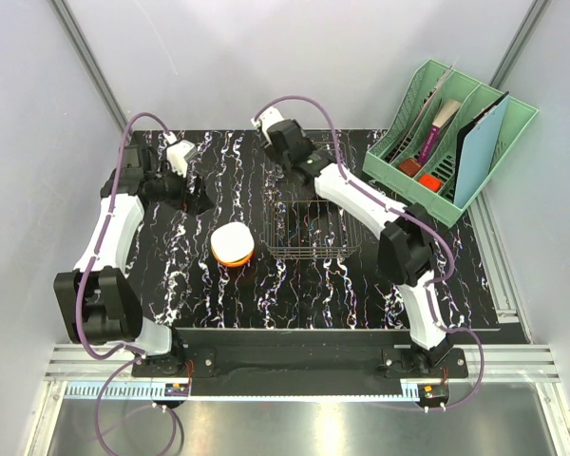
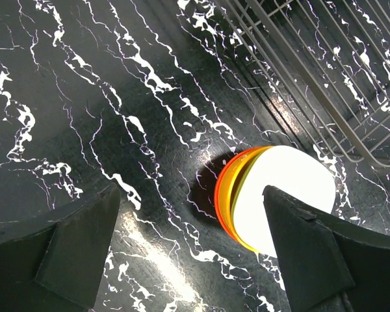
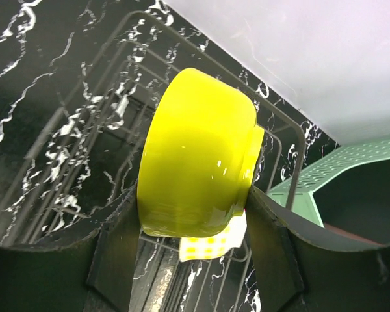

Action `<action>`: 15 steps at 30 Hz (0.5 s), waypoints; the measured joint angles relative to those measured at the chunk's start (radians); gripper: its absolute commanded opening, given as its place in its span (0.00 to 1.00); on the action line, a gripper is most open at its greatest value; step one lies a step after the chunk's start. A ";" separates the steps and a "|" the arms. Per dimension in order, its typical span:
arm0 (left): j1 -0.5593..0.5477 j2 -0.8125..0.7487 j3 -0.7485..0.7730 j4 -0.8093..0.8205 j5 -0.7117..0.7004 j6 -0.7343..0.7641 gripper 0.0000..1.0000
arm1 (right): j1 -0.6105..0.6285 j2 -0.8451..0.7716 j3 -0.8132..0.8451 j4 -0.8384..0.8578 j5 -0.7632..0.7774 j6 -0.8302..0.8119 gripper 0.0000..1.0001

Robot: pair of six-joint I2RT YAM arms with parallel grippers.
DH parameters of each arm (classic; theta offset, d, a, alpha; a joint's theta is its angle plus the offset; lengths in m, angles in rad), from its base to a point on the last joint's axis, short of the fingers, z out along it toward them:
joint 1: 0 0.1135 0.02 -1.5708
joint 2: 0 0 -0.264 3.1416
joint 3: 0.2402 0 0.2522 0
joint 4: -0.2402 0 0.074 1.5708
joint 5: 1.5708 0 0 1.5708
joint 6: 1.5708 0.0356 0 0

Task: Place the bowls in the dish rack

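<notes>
The dish rack (image 1: 309,249) of grey wire stands mid-table. My right gripper (image 1: 306,182) hangs over its far part; in the top view the arm hides what it holds. In the right wrist view my right gripper (image 3: 192,195) is shut on a yellow bowl (image 3: 195,149), held on its side above the rack (image 3: 71,130), with a white yellow-checked patch (image 3: 214,244) just below it. A stack of upturned bowls (image 1: 233,245), white above orange and yellow rims, sits left of the rack. My left gripper (image 1: 192,198) is open and empty, apart from the stack (image 2: 279,188), which shows between its fingers (image 2: 192,192).
A mint-green slotted file organiser (image 1: 451,133) holding flat items stands at the back right, close to the rack's far right corner; it also shows in the right wrist view (image 3: 351,169). Grey walls close in the table on three sides. The rack's corner (image 2: 325,78) lies beyond the stack.
</notes>
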 measured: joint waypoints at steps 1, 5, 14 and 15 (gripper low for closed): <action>0.002 -0.002 -0.003 -0.002 0.001 0.001 0.95 | 0.011 0.002 -0.003 0.005 0.006 -0.005 0.00; 0.012 -0.008 -0.018 -0.003 0.008 0.008 0.95 | 0.043 0.016 -0.007 0.025 0.027 -0.026 0.00; 0.026 -0.010 -0.040 -0.004 0.019 0.015 0.94 | 0.079 0.028 -0.051 0.066 0.081 -0.063 0.00; 0.027 -0.010 -0.043 -0.004 0.021 0.016 0.94 | 0.082 0.028 -0.058 0.068 0.086 -0.064 0.00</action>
